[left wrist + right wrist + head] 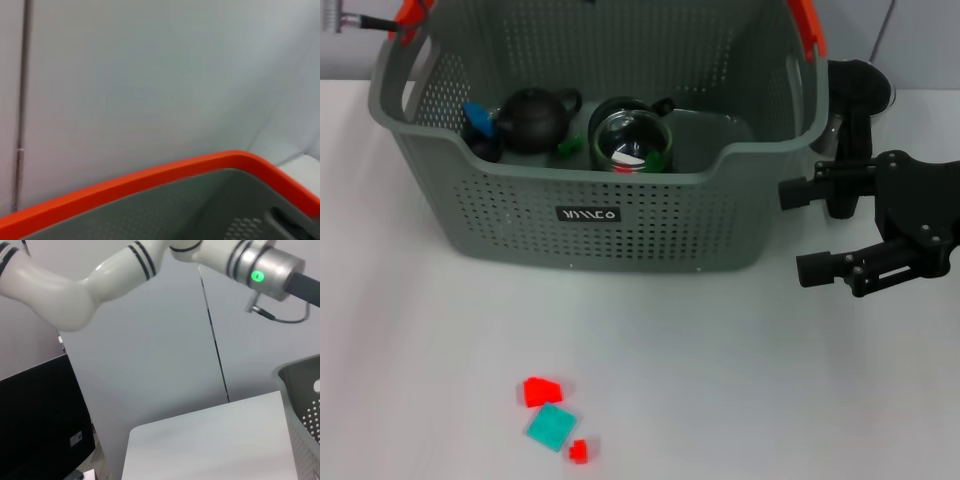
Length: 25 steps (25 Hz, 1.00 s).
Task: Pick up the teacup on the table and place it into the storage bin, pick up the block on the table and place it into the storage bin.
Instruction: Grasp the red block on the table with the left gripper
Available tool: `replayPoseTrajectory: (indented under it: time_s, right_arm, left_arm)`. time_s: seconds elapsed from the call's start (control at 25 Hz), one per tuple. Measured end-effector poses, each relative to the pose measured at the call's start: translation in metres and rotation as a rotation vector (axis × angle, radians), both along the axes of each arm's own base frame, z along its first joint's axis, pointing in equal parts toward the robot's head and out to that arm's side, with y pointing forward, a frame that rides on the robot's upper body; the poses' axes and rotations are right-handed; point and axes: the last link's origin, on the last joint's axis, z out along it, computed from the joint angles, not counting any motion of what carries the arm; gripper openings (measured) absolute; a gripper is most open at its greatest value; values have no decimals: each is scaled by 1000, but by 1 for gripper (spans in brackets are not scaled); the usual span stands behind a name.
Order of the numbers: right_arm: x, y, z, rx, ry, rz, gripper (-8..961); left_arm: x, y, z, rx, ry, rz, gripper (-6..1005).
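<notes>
The storage bin (pixel 650 240), grey-green and perforated with orange-red handle ends, stands at the back of the white table. Inside it lie a dark teapot (pixel 535 115), a round glass vessel (pixel 632 140) and a small blue piece (pixel 477 117). No teacup shows on the table. Near the front edge sit a red block (pixel 542 391), a teal block (pixel 551 427) and a small red block (pixel 579 451). My right gripper (pixel 798 231) hangs open and empty just right of the bin. The left wrist view shows the bin's orange handle (pixel 150 175), and the left gripper itself is out of view.
A glass pot with a black lid and handle stands behind my right gripper. The bin's corner (pixel 300 385) and my left arm (pixel 260 265) above it show in the right wrist view. Bare white table (pixel 740 380) lies between the blocks and my right gripper.
</notes>
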Motion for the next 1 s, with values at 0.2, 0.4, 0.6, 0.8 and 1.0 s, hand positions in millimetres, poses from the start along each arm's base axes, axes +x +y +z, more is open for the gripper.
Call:
replayPoseTrajectory:
  time_s: [0.2,0.4,0.6,0.8,1.0]
  right_arm:
    - [-1,1,1,3,9,-3,940]
    - [-1,3,2,23,18,-17,940]
    - [-1,3,-1,32,33,-26,941]
    - [-2,3,-4,36,48,-36,940]
    - [-3,3,-8,43,59,-47,941]
  left_arm:
    - [17,-50,10,-83,52,-156,937]
    - [25,-104,5,-185,216,-341,962]
    - [17,-138,-8,-295,313,-439,961]
    - [-1,-153,-22,-367,387,-469,961]
    - [-23,-157,-42,-451,485,-434,962]
